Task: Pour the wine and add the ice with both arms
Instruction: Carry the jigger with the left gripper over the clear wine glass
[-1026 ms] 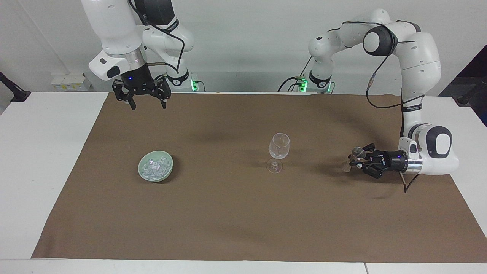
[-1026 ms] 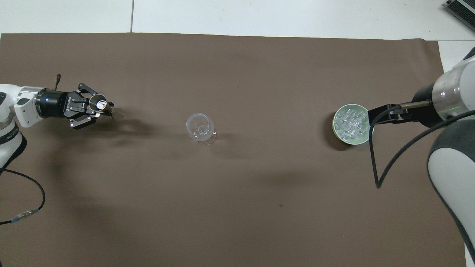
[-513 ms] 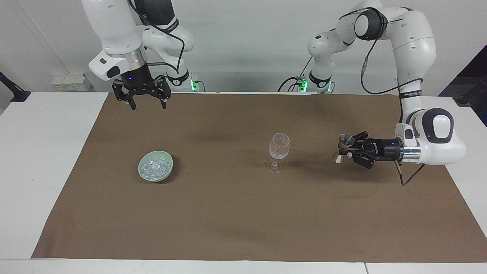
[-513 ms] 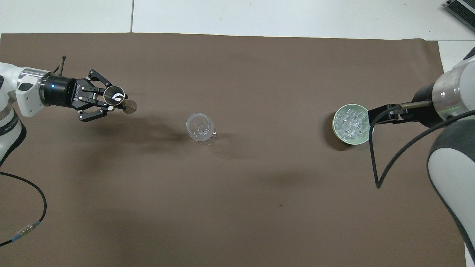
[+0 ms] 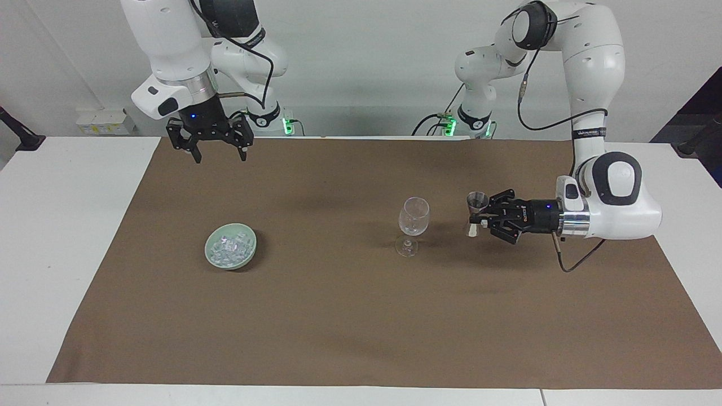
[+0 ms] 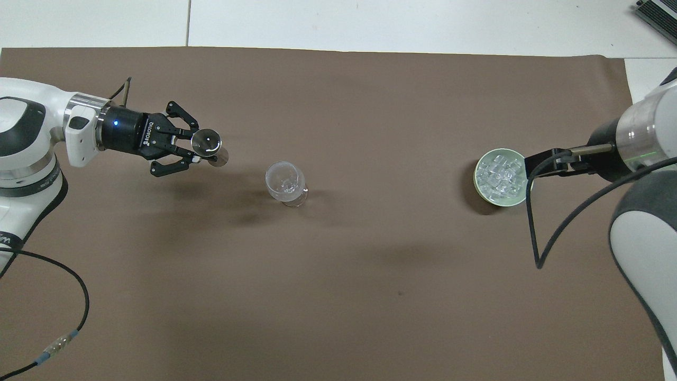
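The left gripper (image 5: 479,217) is clamped tight on a small metal measuring cup (image 5: 477,201), carried upright in the air just beside the wine glass (image 5: 414,217), on the side toward the left arm's end of the counter (image 5: 338,316). For a clean pour, I'd bring the cup's lip over the glass rim before tipping slowly. The right gripper (image 5: 219,153) waits high up with fingers spread wide, holding nothing; the ice (image 5: 228,246) sits in its green bowl (image 5: 210,256) below it.
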Controlling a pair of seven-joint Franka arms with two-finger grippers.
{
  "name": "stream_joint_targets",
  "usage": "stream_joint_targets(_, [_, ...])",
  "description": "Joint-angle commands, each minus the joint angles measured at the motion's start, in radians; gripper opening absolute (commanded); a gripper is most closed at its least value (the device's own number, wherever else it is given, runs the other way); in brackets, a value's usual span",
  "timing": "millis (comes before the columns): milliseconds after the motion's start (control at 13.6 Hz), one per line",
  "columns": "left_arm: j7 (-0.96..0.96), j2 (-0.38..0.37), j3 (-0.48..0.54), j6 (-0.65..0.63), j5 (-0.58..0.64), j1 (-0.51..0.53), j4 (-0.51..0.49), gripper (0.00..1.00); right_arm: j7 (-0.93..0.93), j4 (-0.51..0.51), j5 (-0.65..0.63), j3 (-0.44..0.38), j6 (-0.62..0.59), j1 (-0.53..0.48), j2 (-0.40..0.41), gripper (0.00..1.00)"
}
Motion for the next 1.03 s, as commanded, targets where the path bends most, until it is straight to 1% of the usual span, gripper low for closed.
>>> stream_joint_targets(0, [-0.056, -0.076, 0.024, 0.062, -0.024, -0.037, -0.080, 0.04, -0.027, -0.005, 0.021, 0.008, 0.014, -0.021, -0.007, 1.00])
stream_joint_targets(147, [-0.088, -0.099, 0.024, 0.094, -0.022, -0.054, -0.089, 0.04, -0.027, -0.005, 0.021, 0.008, 0.014, -0.021, -0.007, 1.00])
stream_joint_targets(293, [-0.113, -0.154, 0.024, 0.152, -0.020, -0.072, -0.153, 0.04, -0.027, -0.005, 0.021, 0.008, 0.014, -0.021, -0.007, 1.00])
stream_joint_targets(513, [-0.137, -0.205, 0.027, 0.189, -0.014, -0.089, -0.186, 0.04, -0.027, -0.005, 0.021, 0.008, 0.014, -0.021, -0.007, 1.00])
stream_joint_targets(659, [-0.185, -0.256, 0.028, 0.194, 0.016, -0.088, -0.241, 0.04, -0.027, -0.007, 0.021, 0.008, 0.014, -0.021, -0.007, 1.00])
stream_joint_targets(806, [-0.186, -0.297, 0.027, 0.232, 0.021, -0.088, -0.300, 0.05, -0.027, -0.005, 0.021, 0.008, 0.014, -0.021, -0.007, 1.00])
stream_joint_targets(952, [-0.186, -0.314, 0.027, 0.244, 0.021, -0.088, -0.337, 0.05, -0.027, -0.007, 0.021, 0.008, 0.014, -0.021, -0.007, 1.00])
